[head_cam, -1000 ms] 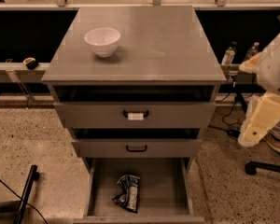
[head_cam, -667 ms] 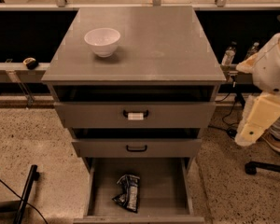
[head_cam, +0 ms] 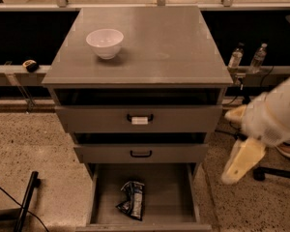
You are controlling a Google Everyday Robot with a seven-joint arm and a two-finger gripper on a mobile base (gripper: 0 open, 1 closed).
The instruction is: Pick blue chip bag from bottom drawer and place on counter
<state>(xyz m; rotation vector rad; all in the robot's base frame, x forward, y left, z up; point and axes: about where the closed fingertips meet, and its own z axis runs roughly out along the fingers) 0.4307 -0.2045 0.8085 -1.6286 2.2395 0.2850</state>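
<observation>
At ten o'clock the counter (head_cam: 159, 47) bears a white bowl (head_cam: 105, 42); speckled floor (head_cam: 34, 144). At six, blue chip bag (head_cam: 132, 200) in bottom drawer (head_cam: 169, 192), print unreadable. At four, gripper (head_cam: 241, 161), spread or pressed together I cannot tell.

Crumpled blue chip bag (head_cam: 132, 200) lying in open bottom drawer (head_cam: 170, 187), grey counter (head_cam: 159, 42) above, gripper (head_cam: 238, 163) well apart at right

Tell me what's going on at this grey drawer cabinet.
The robot's pale hand hangs low to the right of the cabinet, level with the drawers and well away from the bag. The small crumpled dark blue chip bag lies on the floor of the pulled-out grey metal bottom drawer, not yet picked. The flat grey counter holds a white bowl on its left side.
</observation>
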